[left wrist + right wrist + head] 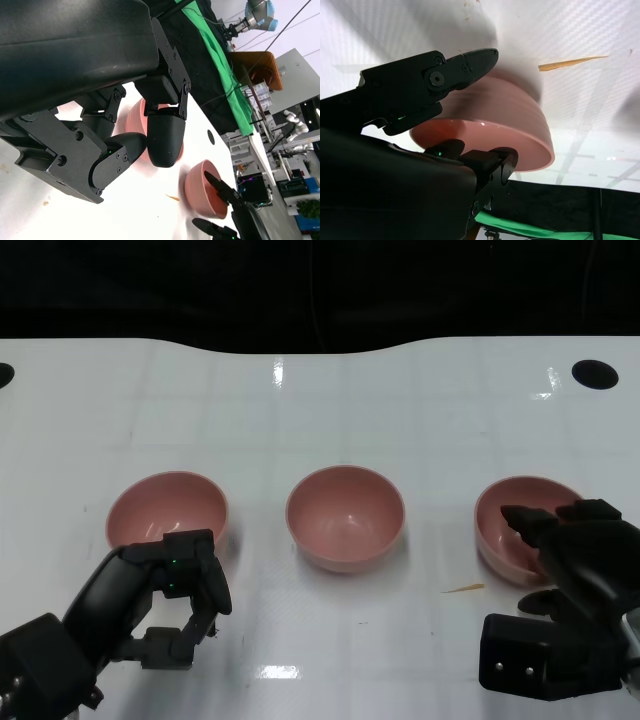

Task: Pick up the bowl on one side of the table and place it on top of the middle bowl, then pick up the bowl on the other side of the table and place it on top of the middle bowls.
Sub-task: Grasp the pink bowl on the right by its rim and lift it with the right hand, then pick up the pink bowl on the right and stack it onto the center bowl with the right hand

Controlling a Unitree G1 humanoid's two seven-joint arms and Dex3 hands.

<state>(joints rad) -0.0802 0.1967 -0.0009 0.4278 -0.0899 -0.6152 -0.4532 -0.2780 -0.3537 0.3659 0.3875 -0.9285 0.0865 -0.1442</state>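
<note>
Left robot hand [175,590] empty, fingers nearly closed, just short of left bowl [165,510]. Middle bowl [345,517] alone on counter [400,400], between both hands. Right robot hand [572,570] straddles right bowl [510,525] rim; firm grip unclear. No bowl stacked yet; both placements remain.

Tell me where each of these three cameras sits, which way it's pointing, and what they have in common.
Head view: from the robot's head or chest, looking down at the white table with three pink bowls in a row; left hand and right hand show at the lower corners.
Left wrist view: behind the left hand, looking across the table toward the right bowl.
Right wrist view: behind the right hand, close on the right bowl.
Shared: all three show the right bowl with the right hand at it.
</note>
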